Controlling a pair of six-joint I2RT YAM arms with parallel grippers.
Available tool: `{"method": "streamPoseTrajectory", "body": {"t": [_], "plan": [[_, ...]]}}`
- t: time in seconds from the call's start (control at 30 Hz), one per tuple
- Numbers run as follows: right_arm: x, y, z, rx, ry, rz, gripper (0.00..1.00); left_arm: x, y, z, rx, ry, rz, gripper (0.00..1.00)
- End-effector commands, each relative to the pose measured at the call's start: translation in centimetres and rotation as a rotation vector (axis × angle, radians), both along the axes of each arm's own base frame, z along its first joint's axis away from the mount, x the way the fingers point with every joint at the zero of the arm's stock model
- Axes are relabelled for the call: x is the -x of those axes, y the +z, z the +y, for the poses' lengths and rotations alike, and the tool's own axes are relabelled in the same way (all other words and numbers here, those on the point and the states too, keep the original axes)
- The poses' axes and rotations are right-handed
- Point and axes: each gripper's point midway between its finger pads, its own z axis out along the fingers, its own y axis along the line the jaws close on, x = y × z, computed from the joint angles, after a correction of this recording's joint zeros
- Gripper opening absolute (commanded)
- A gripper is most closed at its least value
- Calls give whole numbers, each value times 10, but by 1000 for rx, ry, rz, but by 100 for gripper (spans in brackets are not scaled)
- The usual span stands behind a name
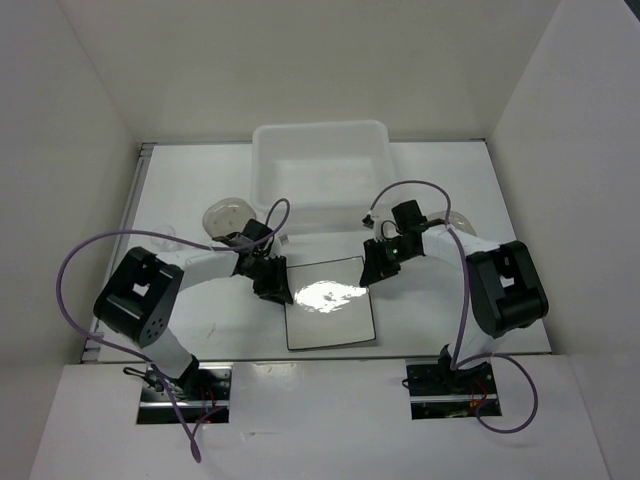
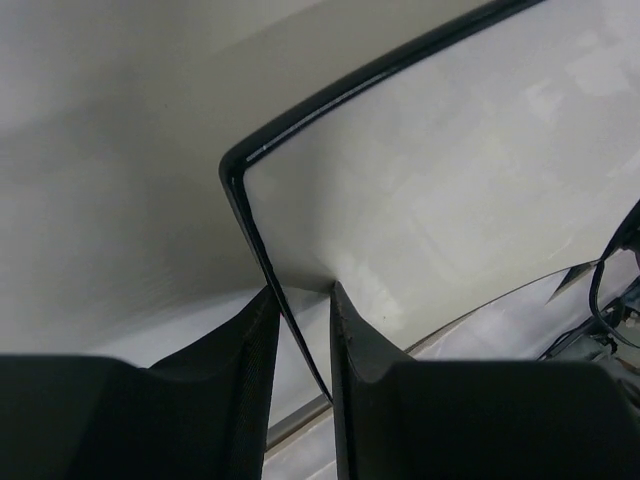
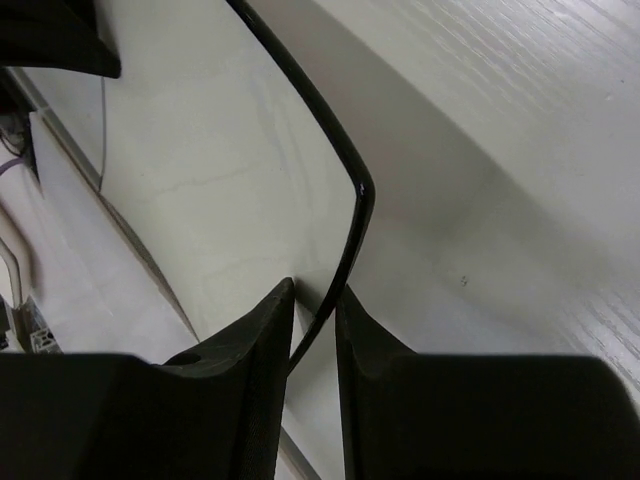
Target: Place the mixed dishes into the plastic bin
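Gripping the square plate (image 1: 330, 303), left fingers (image 2: 240, 360) and right fingers (image 3: 260, 350) pinch its dark edge at opposite sides.

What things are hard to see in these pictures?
1. Top view: the left arm covers the near edge of the round saucer.
2. Top view: the right arm hides most of a clear dish; cup or saucer, unclear.
3. Top view: the plastic bin is too pale to show whether clear glass lies inside.
4. Both wrist views: the square plate is cut off by the frame edges.
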Motion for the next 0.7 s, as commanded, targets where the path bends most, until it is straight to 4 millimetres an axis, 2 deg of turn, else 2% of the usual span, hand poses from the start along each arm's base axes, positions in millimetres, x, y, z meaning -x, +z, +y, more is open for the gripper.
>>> {"method": "streamPoseTrajectory", "body": {"t": [0.0,0.07,0.13,0.17,0.23,0.57,0.67], "plan": [[21,64,39,-284,165,-61,8,-23,45,-38,167,-44,-165,26],[24,71,39,-295,170,-70,1,-28,61,-41,191,-39,-201,25],[25,82,40,-309,177,-91,0,-33,76,-44,210,-32,-226,23],[23,85,37,-311,168,-103,0,-31,75,-43,206,-25,-210,23],[23,85,37,-311,168,-103,0,-36,86,-47,222,-26,-239,22],[25,83,39,-330,187,-91,0,-35,87,-48,229,-32,-233,17],[26,86,39,-340,197,-105,0,-44,103,-54,257,-39,-268,15]]}}
